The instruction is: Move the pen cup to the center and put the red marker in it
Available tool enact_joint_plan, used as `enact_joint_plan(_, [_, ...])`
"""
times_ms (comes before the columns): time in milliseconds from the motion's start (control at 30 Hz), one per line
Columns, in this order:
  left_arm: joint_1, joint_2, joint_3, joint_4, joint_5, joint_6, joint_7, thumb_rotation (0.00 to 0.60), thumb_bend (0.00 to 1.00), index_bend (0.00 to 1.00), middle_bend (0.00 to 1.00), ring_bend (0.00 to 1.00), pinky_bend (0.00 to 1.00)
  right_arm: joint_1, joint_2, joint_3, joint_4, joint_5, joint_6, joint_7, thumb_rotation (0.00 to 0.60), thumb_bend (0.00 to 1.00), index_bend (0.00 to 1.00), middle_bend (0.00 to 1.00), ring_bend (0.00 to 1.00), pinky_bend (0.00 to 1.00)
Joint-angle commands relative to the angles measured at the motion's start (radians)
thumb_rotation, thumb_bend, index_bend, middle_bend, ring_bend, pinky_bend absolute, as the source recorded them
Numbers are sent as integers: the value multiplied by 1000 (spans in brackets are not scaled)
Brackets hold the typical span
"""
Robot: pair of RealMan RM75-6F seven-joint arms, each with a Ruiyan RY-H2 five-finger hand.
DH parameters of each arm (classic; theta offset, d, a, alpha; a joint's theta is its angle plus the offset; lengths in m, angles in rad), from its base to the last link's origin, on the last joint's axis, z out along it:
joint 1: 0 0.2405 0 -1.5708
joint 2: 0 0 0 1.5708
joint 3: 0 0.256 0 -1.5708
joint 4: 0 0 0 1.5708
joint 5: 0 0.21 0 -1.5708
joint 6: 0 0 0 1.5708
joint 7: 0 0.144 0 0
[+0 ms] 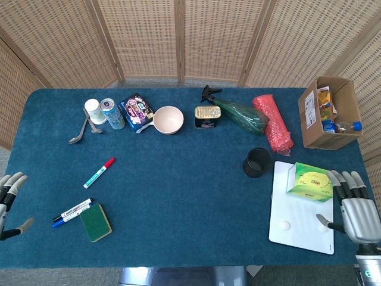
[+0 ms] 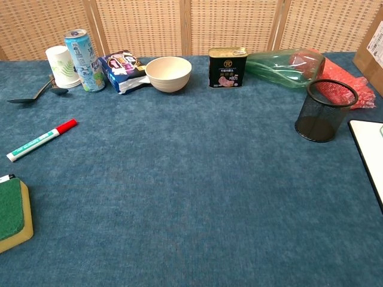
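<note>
The right hand (image 1: 359, 214) sits at the bench's near right corner, its fingers (image 1: 344, 182) spread apart and released, holding nothing; the fingertips lie just beside the green box (image 1: 310, 182), and whether they touch it cannot be told. The left hand (image 1: 7, 202) shows at the left edge of the head view, fingers likewise spread and empty. The pen cup (image 1: 257, 162), black mesh and upright, stands on the blue bench (image 1: 178, 190) toward the right, just beside the white board (image 1: 300, 217) that carries the green box. The red marker (image 1: 99, 173) lies flat on the left side, red cap pointing away, well apart from the cup. Its printing is too small to read, as are the labels on the tin (image 2: 227, 67) and the drink can (image 2: 79, 52).
</note>
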Motion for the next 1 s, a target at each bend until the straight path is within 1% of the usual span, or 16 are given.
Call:
enact_joint_plan(33, [2,5,2,-2,6,4,-6,600,256,42,0,0,0,25,-2,4,-15,-13,-27,-13,600,0,0,0,0,108])
enact_joint_plan(167, [6,9,2,-6,10,16,-13,600,256,42,0,0,0,80,11,19,-55,-31,-88,-27,600,0,0,0,0,123])
enact_joint_plan(300, [9,13,2,-6,12,21,-22,600,256,43,0,0,0,153,23,48,-100,-10,-185,-58,600,0,0,0,0,124])
enact_joint_plan(367, [9,15,2,-5,10,20,-27,600,257,43,0,0,0,197,24,62,-123,13,-251,-96,600,0,0,0,0,124])
enact_joint_plan(500, [8,18,0,-4,5,18,-36,600,256,42,0,0,0,260,17,87,-151,75,-346,-155,600,0,0,0,0,123])
enact_joint_plan(567, [8,21,2,-4,6,14,-41,600,256,42,0,0,0,301,9,101,-155,125,-411,-189,600,0,0,0,0,123])
enact_joint_plan(667, [7,25,3,-6,11,14,-50,600,257,43,0,0,0,350,-10,115,-142,185,-484,-227,600,0,0,0,0,123])
enact_joint_plan(767, [7,27,3,-4,12,13,-56,600,257,42,0,0,0,401,-49,131,-94,248,-540,-269,600,0,0,0,0,123])
enact_joint_plan(1000, [10,37,5,-16,10,13,-57,600,256,43,0,0,0,502,-136,165,7,390,-623,-359,600,0,0,0,0,124])
